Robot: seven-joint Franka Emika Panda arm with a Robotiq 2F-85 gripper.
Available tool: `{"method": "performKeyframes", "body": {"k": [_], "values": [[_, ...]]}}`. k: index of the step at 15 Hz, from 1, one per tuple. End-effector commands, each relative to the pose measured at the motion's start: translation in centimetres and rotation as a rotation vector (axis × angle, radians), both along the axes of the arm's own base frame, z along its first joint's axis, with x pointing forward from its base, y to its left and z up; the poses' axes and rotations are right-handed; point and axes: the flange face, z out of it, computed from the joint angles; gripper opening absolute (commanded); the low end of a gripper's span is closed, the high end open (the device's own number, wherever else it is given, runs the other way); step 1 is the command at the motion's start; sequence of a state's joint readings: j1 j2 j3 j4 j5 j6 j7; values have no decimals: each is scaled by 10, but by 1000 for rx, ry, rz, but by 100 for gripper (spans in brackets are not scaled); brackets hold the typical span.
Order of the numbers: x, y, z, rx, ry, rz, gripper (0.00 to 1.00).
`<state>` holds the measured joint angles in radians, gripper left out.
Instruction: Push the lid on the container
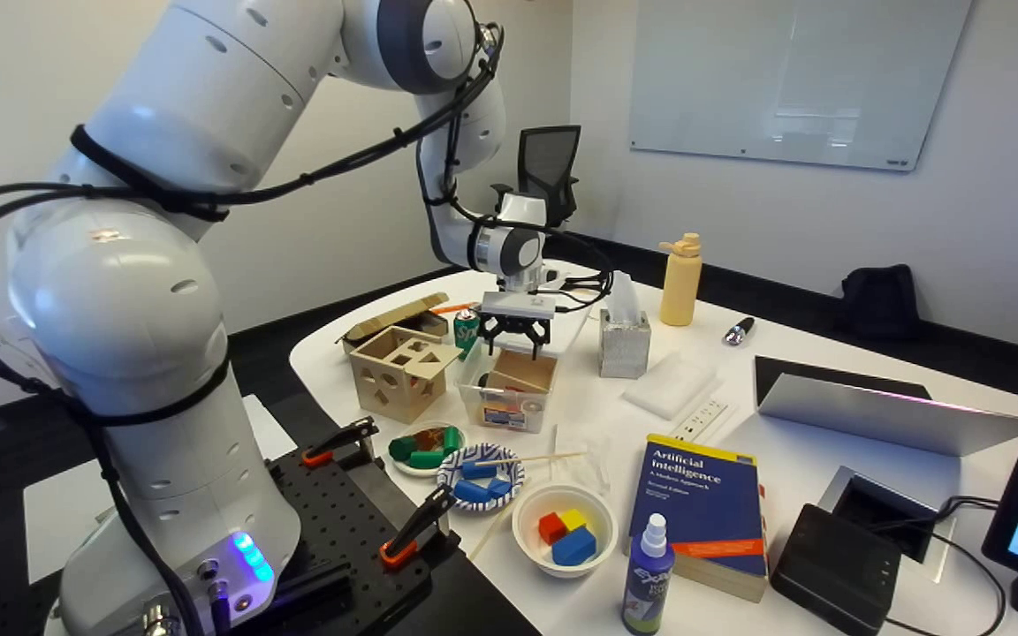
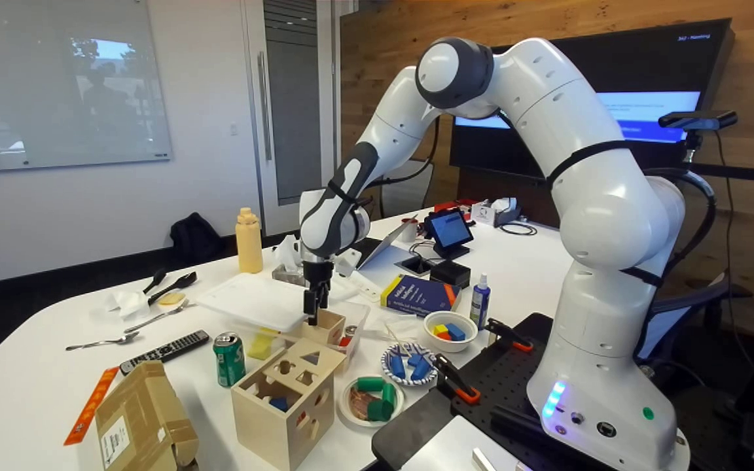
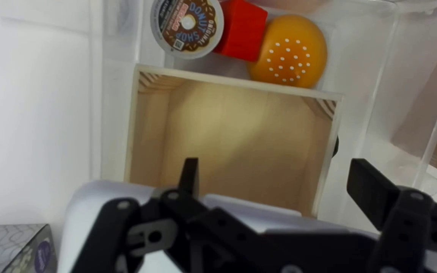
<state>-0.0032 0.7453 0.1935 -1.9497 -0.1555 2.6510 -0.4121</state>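
Observation:
The container is a translucent tub [image 1: 537,413] [image 2: 360,320] on the table, in both exterior views. In the wrist view the tub [image 3: 389,87] holds an open wooden box [image 3: 233,140], a coffee pod [image 3: 188,24], a red block [image 3: 243,32] and an orange dome [image 3: 292,53]. The lid is a flat whitish plate [image 2: 256,301] beside the tub; its near edge reaches over or against the tub side. In the wrist view a lid edge [image 3: 252,212] shows below the wooden box, partly hidden by the gripper. My gripper [image 1: 512,351] [image 2: 313,314] [image 3: 273,170] is open and empty above the tub.
A wooden compartment box [image 1: 398,380] and a green can [image 2: 229,360] stand beside the tub. A tissue box [image 1: 624,344] stands behind it. Plates with green [image 1: 426,448] and blue [image 1: 479,477] blocks, a white bowl [image 1: 565,530] and a book [image 1: 699,503] lie nearby.

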Motion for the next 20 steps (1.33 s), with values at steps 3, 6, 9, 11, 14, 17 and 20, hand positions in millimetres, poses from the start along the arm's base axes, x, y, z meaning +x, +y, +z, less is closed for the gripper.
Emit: {"method": "performKeyframes", "body": {"k": [3,6,9,11,14,17,20], "values": [[-9,-6,8,-9,37,5,100],[-19,-13,15,-31,51,-5,100],[-31,-26,40,-62,44,-19,100],[-39,-34,65,-63,20,-21,100],[-51,-48,104,-65,-25,-33,100],[-61,-57,130,-68,-48,-50,100],[-69,-61,142,-72,-50,-61,100]]}}
